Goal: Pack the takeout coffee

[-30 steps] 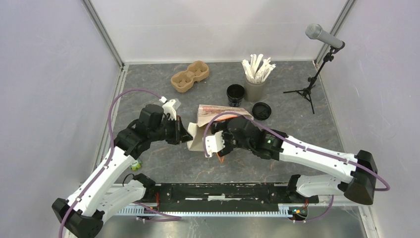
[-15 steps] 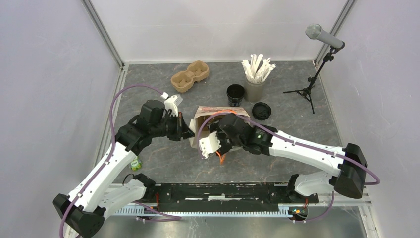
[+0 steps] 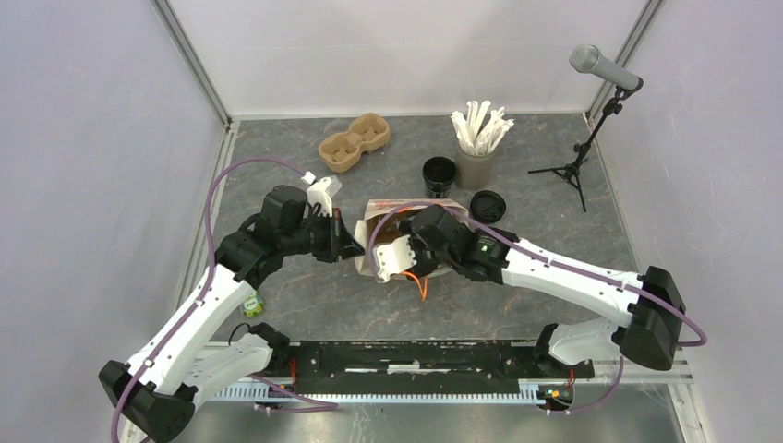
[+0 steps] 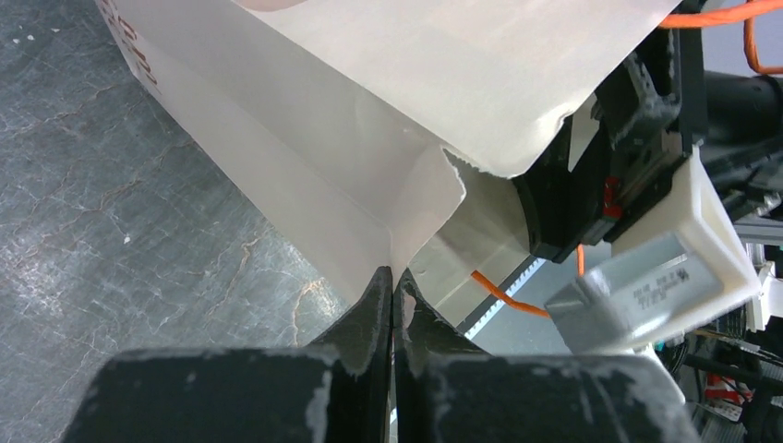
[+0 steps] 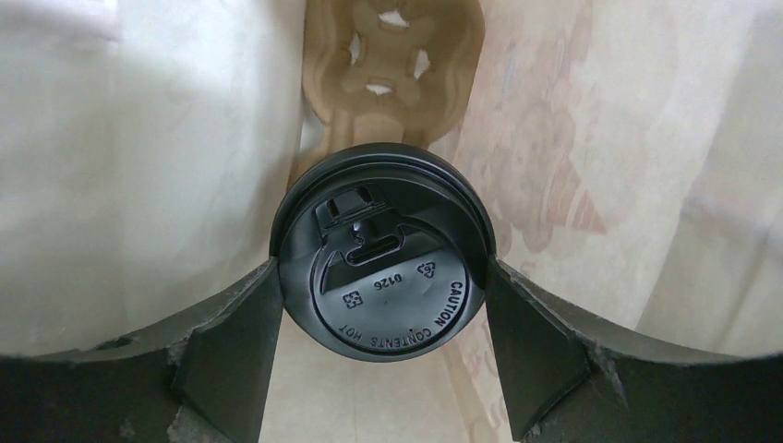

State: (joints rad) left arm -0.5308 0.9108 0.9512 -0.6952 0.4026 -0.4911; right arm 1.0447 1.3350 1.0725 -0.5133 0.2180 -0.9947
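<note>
The takeout coffee (image 5: 383,277), a black cup with a round black lid, sits between the fingers of my right gripper (image 5: 383,297), which is shut on its sides. It hangs inside a white paper bag (image 5: 166,166), above a brown pulp carrier (image 5: 392,83) lying deeper in the bag. In the top view the right wrist (image 3: 434,238) covers the bag's mouth and the cup is hidden. My left gripper (image 4: 393,281) is shut on the bag's (image 4: 305,157) folded rim at its left edge (image 3: 355,249).
Behind the bag stand an open black cup (image 3: 439,175), a loose black lid (image 3: 487,206) and a grey cup of white sticks (image 3: 475,166). Another pulp carrier (image 3: 354,144) lies at the back left. A microphone stand (image 3: 577,171) is at the right.
My right gripper has moved slightly back and down, holding the coffee in the bag's mouth. My left gripper has stayed shut on the bag's rim and lifted it slightly.
</note>
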